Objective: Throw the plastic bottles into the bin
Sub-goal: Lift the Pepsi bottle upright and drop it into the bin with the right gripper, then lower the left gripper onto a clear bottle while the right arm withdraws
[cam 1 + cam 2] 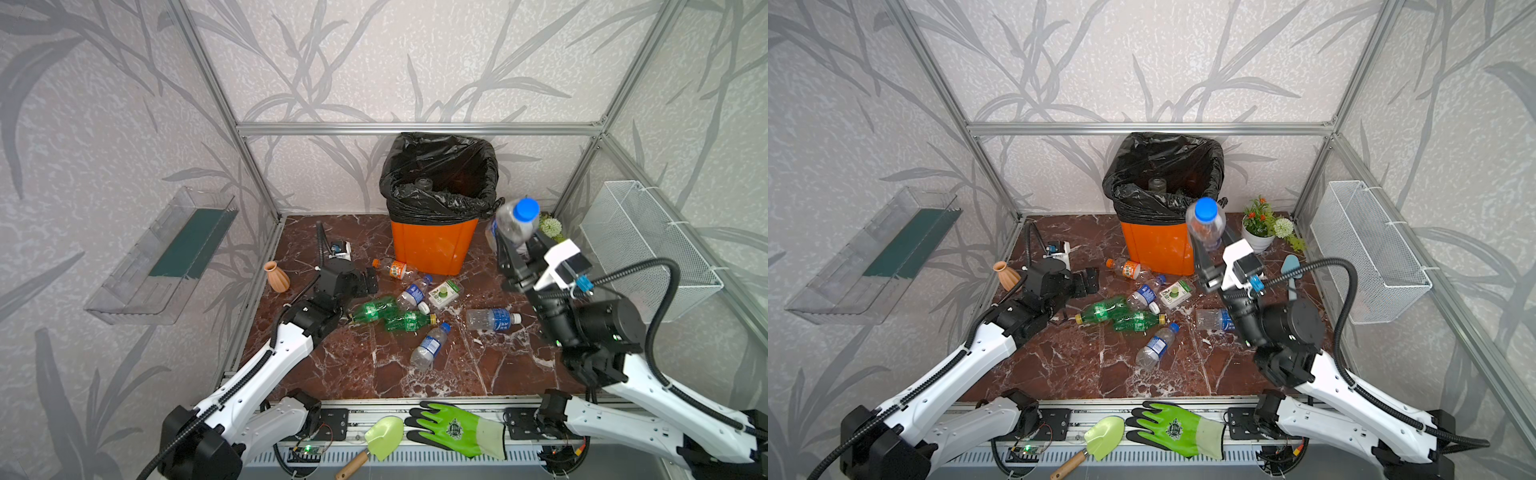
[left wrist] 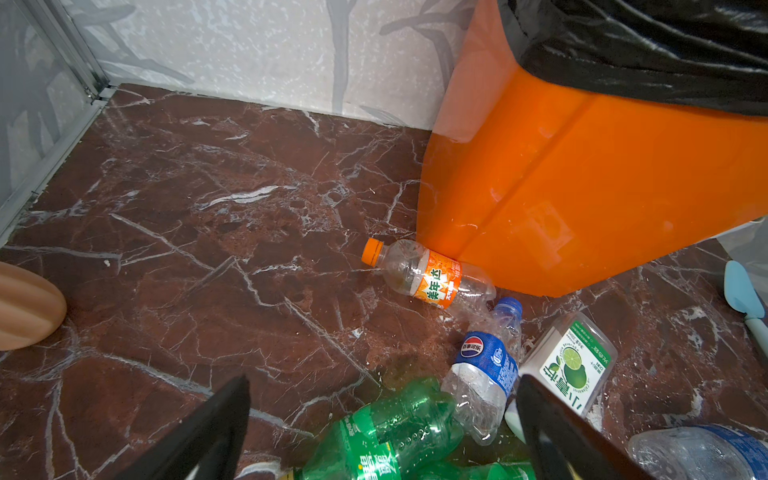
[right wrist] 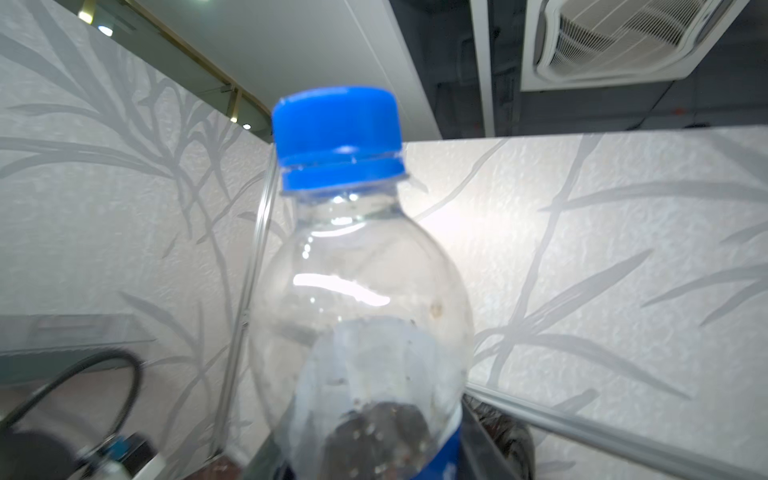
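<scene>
- Your right jaws grasp the blue-capped bottle (image 1: 514, 224), probably low on its body, beside the bin (image 1: 432, 247).
- Your left jaws are released above the green bottles (image 2: 386, 434).

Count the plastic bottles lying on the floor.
7: orange-label bottle at the bin's base; Pepsi bottle and lime-label bottle nearer; two green bottles mid-floor; white-capped bottle to their right; blue-capped bottle nearest the front. That leaves out the held bottle; more may be hidden.

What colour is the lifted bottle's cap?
Blue. The bottle cap shows best in the right wrist view.
</scene>
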Controlling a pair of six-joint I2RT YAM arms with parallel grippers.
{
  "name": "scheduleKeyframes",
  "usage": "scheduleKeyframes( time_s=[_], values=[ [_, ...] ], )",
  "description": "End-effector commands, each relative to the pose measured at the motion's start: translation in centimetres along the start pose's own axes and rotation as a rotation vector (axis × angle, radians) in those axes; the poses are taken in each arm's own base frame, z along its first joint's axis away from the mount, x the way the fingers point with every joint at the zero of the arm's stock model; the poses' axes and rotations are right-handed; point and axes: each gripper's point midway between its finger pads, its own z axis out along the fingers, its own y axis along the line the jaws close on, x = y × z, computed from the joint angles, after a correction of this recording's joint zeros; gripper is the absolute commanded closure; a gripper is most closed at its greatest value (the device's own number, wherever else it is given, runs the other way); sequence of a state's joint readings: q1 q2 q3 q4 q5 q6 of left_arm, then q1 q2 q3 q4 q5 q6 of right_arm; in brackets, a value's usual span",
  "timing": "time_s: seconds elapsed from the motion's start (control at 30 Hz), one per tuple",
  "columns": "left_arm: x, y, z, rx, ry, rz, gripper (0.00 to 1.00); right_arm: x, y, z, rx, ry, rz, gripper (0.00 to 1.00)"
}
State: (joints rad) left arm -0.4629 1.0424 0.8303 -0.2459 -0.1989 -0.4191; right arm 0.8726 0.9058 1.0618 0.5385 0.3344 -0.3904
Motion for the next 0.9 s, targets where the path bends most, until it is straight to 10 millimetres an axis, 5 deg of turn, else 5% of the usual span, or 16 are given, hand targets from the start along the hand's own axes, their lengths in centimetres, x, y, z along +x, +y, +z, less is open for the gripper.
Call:
scheduleKeyframes(
  time_s=[0.0, 0.07, 0.17, 0.23, 0.3, 0.5, 0.6, 0.7, 0.87],
  values=[
    [-1.6, -1.2, -0.7, 0.055, -0.039, -0.015, 0.01, 4.4, -2.2, 6.1, -0.087, 0.134, 0.220, 0.54],
    [-1.5, -1.4, -0.9, 0.066, -0.040, -0.021, 0.01, 8.2, -2.7, 10.1, -0.136, 0.280, 0.280, 0.49],
    [-1.5, -1.3, -1.2, 0.063, -0.039, -0.018, 0.01, 12.5, -1.4, 13.4, -0.207, 0.496, 0.232, 0.26],
    [-1.6, -1.0, -1.6, 0.053, -0.049, -0.021, 0.01, 12.9, -2.0, 14.4, -0.179, 0.532, 0.210, 0.08],
    [-1.6, -0.7, -1.9, 0.048, -0.058, -0.024, 0.01, 12.2, -3.3, 14.5, -0.132, 0.535, 0.178, 0.06],
    [-1.8, -0.5, -2.7, 0.045, -0.070, -0.013, 0.01, 8.1, -7.3, 12.3, 0.009, 0.480, 0.098, 0.01],
    [-1.9, -0.9, -3.0, 0.065, -0.077, -0.003, 0.01, 7.0, -7.8, 10.7, 0.023, 0.446, 0.091, 0.00],
    [-1.8, -1.6, -3.2, 0.082, -0.076, 0.036, 0.01, 7.5, -8.3, 8.8, 0.047, 0.462, 0.097, 0.00],
    [-0.5, -4.5, -3.5, 0.121, -0.034, 0.162, 0.01, 12.1, -9.8, 4.4, 0.146, 0.553, 0.160, 0.01]
  ],
)
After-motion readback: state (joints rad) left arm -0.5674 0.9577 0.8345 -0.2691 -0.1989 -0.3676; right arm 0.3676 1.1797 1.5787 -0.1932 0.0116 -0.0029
